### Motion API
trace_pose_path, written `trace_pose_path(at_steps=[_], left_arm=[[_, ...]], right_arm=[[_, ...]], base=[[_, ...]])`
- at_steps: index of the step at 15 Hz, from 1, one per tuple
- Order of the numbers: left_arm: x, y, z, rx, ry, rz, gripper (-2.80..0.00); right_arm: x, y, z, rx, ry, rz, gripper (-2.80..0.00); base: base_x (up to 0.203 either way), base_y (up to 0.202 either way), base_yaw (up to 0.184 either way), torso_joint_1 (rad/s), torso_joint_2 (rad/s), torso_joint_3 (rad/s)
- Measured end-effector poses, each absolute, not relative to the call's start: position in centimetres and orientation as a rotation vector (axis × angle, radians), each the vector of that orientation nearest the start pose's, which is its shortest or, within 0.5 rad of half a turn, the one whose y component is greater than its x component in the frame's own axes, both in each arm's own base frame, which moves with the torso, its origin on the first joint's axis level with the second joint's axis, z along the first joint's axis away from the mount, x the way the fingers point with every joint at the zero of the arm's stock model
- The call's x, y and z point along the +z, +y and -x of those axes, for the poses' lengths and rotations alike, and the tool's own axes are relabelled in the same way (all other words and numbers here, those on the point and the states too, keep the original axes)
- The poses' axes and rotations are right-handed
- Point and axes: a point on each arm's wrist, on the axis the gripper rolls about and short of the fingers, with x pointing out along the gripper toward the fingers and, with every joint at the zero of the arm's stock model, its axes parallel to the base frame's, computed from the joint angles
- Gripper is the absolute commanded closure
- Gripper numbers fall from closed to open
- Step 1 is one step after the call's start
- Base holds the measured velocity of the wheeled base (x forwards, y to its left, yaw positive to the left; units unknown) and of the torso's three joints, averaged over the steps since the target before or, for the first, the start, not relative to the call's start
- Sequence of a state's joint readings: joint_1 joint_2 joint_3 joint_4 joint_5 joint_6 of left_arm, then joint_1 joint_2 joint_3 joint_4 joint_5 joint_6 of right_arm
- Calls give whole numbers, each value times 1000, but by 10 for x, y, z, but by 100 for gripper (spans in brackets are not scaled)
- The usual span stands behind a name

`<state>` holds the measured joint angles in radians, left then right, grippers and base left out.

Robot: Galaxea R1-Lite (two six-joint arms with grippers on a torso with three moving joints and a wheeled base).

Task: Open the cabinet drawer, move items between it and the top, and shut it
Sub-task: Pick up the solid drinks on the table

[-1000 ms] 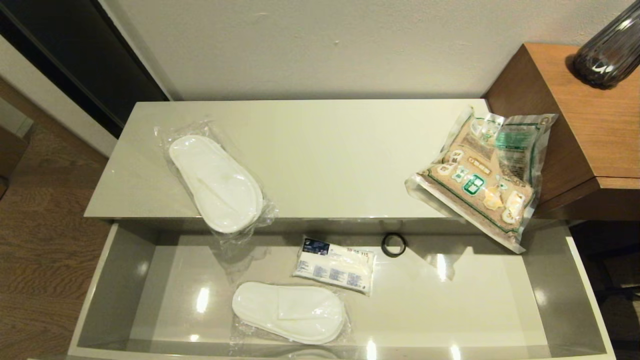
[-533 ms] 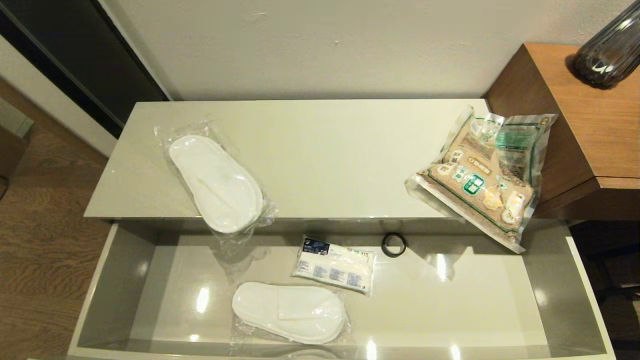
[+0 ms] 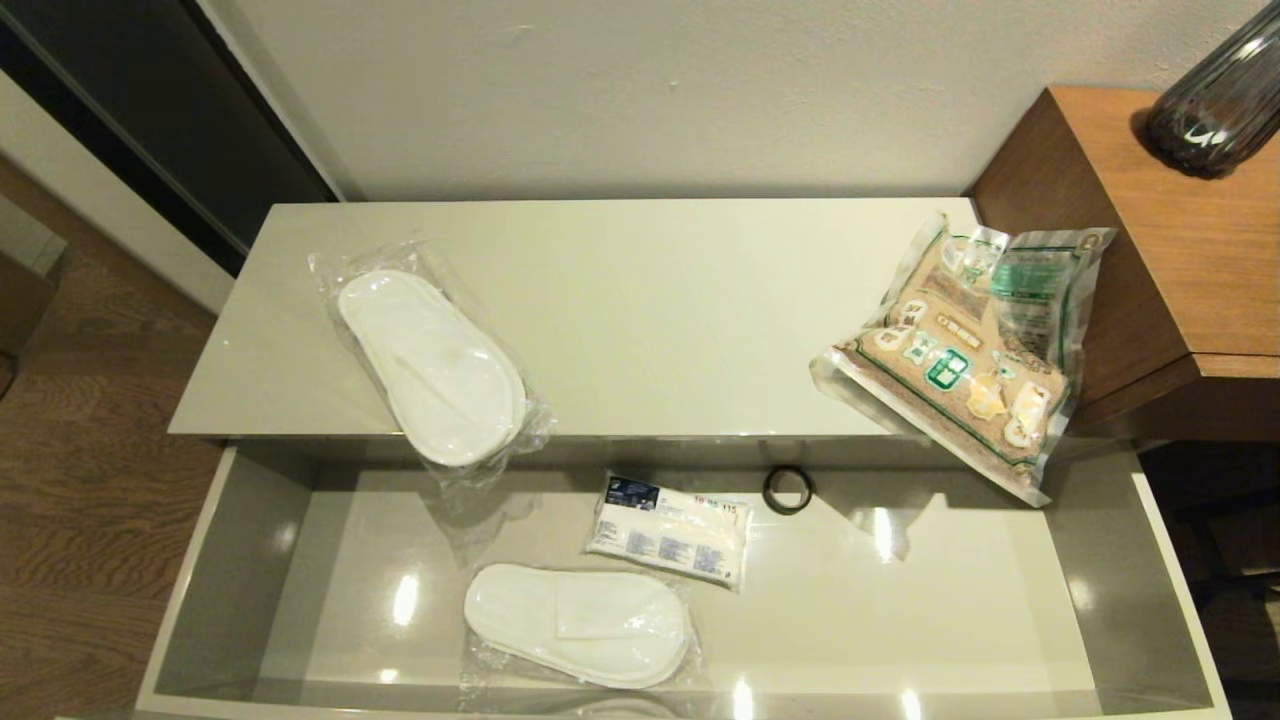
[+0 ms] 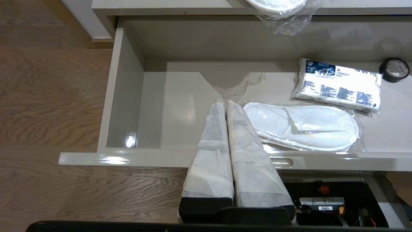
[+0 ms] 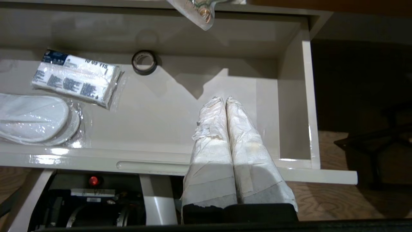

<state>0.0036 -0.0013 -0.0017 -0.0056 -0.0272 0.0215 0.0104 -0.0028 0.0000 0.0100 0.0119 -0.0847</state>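
Note:
The cabinet drawer (image 3: 232,560) stands pulled out, its grey lining showing. One sealed white slipper pair (image 3: 577,624) lies in it near the front rim. A second slipper pair (image 3: 432,364) lies on the top (image 3: 660,300) at the left, its bag overhanging the front edge. The bag of brown grain (image 3: 962,352) rests on the top's right end, a corner hanging over the drawer. Neither gripper appears in the head view. My left gripper (image 4: 225,102) is shut and empty above the front rim, beside the drawer's slipper pair (image 4: 302,126). My right gripper (image 5: 224,99) is shut and empty over the drawer's right part.
A small white packet with blue print (image 3: 668,530) and a small black ring (image 3: 787,490) lie toward the back of the drawer. A brown wood-grain cube (image 3: 1180,250) with a dark ribbed vase (image 3: 1215,100) stands right of the top. Wooden floor lies to the left.

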Motion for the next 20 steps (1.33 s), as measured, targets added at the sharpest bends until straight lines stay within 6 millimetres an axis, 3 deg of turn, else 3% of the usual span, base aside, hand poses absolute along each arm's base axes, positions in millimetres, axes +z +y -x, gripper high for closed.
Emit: trace_pose_path(at_steps=[3,6,8,10,12,14,15,17,20], left_arm=[[76,-1,23,-24,-9,-21,0],[77,-1,23,-22,-9,-22,0],[77,-1,23,-23,-9,-21,0],[76,-1,23,-23,-9,-22,0],[77,-1,23,-24,-9,-21,0],[77,-1,23,-23,-9,-21,0],[77,-1,23,-22,-9,-21,0],[76,-1,23,-23,-9,-21,0],[76,-1,23,-23,-8,-22,0]], right_arm=[[95,0,31,6,-44,104,0],[155,-1,73,-2,-109,106,0],[183,-1,97,-21,-111,72,0],[210,-2,89,-45,-76,-29,0],[236,-1,48,-42,80,-168,0],[245,1,-7,-2,277,-340,0],[238,3,-39,28,399,-446,0],[210,6,-83,59,596,-607,0],[173,7,-131,60,739,-695,0]], base=[[0,0,0,0,0,0],[0,0,0,0,0,0],[0,0,0,0,0,0],[0,0,0,0,0,0],[0,0,0,0,0,0],[0,0,0,0,0,0],[0,0,0,0,0,0],[0,0,0,0,0,0],[0,0,0,0,0,0]])
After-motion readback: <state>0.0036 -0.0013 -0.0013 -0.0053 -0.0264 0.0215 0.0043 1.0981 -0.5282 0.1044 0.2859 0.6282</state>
